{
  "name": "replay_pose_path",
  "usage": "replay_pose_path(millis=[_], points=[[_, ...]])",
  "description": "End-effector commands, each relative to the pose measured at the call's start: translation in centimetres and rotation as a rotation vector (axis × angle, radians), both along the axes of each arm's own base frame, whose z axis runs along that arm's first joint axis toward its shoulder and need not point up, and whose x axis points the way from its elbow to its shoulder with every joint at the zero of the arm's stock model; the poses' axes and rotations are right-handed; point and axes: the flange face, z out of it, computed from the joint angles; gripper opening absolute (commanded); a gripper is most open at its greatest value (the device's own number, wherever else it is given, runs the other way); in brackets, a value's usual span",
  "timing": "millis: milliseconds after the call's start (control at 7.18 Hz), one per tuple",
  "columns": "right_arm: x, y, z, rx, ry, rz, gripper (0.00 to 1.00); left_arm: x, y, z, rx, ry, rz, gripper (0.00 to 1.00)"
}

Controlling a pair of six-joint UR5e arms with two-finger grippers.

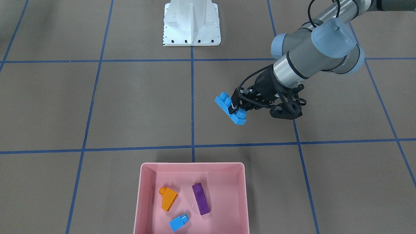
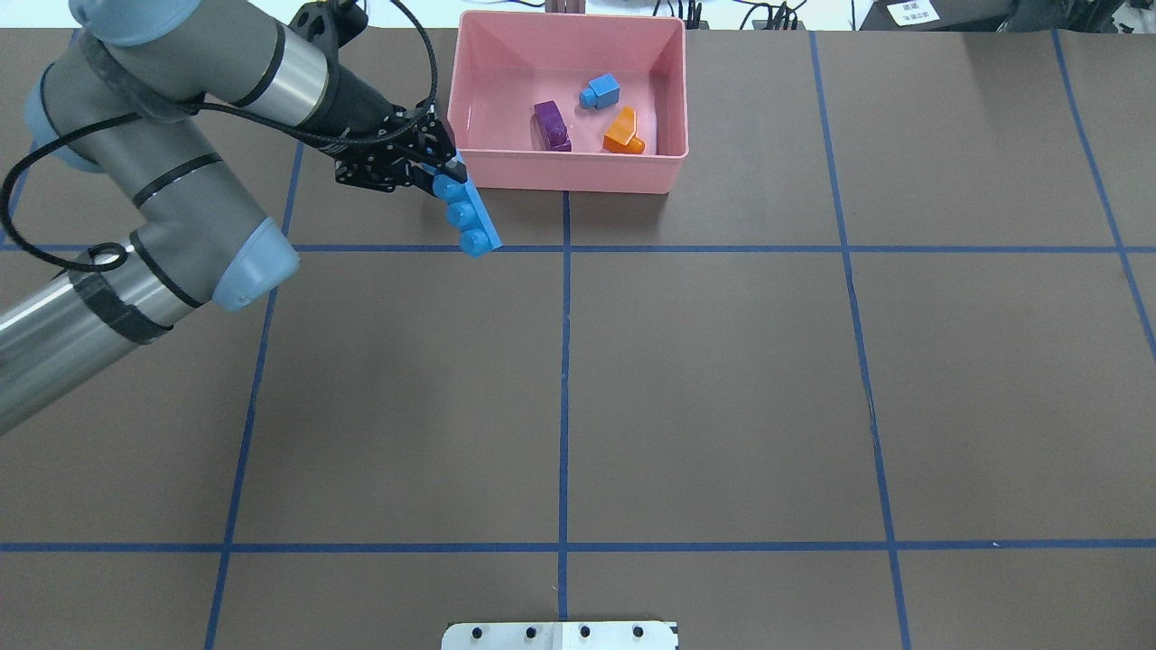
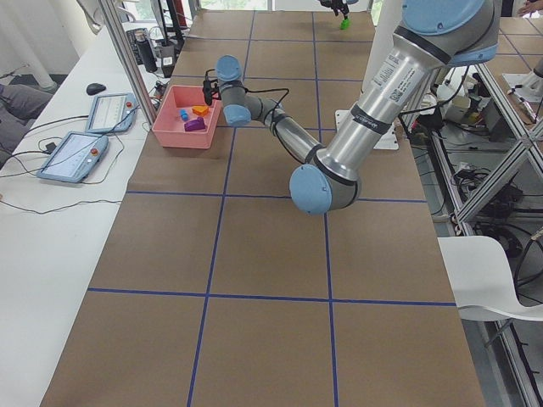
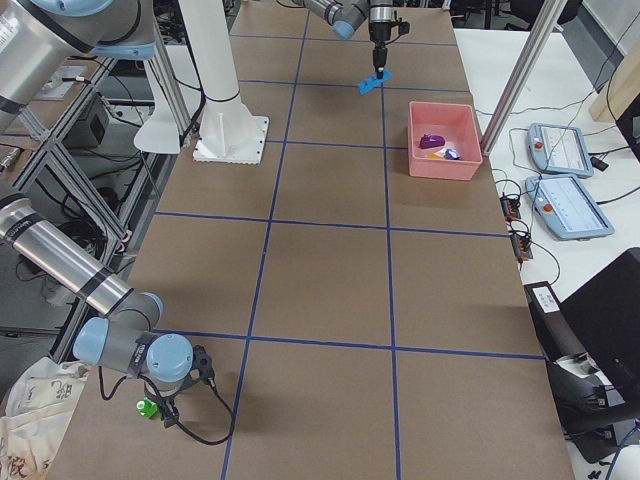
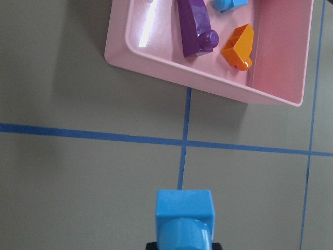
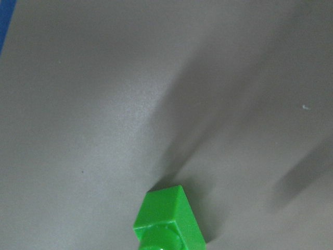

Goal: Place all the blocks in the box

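Green block (image 6: 167, 221) sits at the right wrist view's bottom edge, by the right gripper (image 4: 160, 404), whose grip I cannot tell. Left gripper (image 1: 234, 109) clamps the long light-blue block (image 1: 240, 119) outside the box (image 1: 191, 164), which holds the orange block (image 1: 168, 198), purple block (image 1: 201, 199) and small light-blue block (image 1: 178, 222).

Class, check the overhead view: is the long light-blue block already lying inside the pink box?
No, the left gripper holds the long light-blue block over the table, outside the box.
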Motion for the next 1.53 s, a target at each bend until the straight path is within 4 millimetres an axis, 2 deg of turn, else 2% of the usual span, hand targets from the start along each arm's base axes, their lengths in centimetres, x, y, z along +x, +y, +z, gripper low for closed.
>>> replay_pose_path(millis=[0, 279, 418, 696, 836, 975, 1114, 1254, 1393], points=[[0.1, 0.4, 0.4, -0.008, -0.001, -0.002, 1.0, 3.0, -5.6, -6.2, -0.105, 0.011, -0.181, 0.0], [0.1, 0.8, 0.9, -0.019, -0.001, -0.006, 1.0, 5.1, -10.0, -11.6, -0.233, 0.06, -0.363, 0.0], [0.2, 1.1, 1.2, -0.029, 0.001, -0.005, 1.0, 5.7, -11.6, -10.5, -0.273, 0.084, -0.447, 0.0], [0.0, 1.8, 1.7, -0.05, -0.024, 0.006, 1.0, 6.4, -13.7, -10.1, -0.304, 0.079, -0.567, 0.0], [0.0, 2.2, 2.0, -0.059, -0.029, 0.008, 0.99, 7.8, -14.7, -9.2, -0.308, 0.048, -0.624, 0.0], [-0.1, 2.3, 2.1, -0.065, -0.048, 0.013, 0.98, 8.3, -15.1, -8.1, -0.302, 0.044, -0.65, 0.0], [-0.2, 2.0, 2.1, -0.065, -0.054, 0.018, 0.93, 8.9, -15.4, -7.2, -0.294, 0.028, -0.695, 0.0], [-0.2, 1.7, 2.1, -0.064, -0.054, 0.022, 0.8, 9.3, -15.5, -6.5, -0.3, 0.016, -0.695, 0.0], [-0.3, 1.6, 2.1, -0.064, -0.053, 0.024, 0.61, 10.2, -15.1, -5.9, -0.304, 0.004, -0.686, 0.0]])
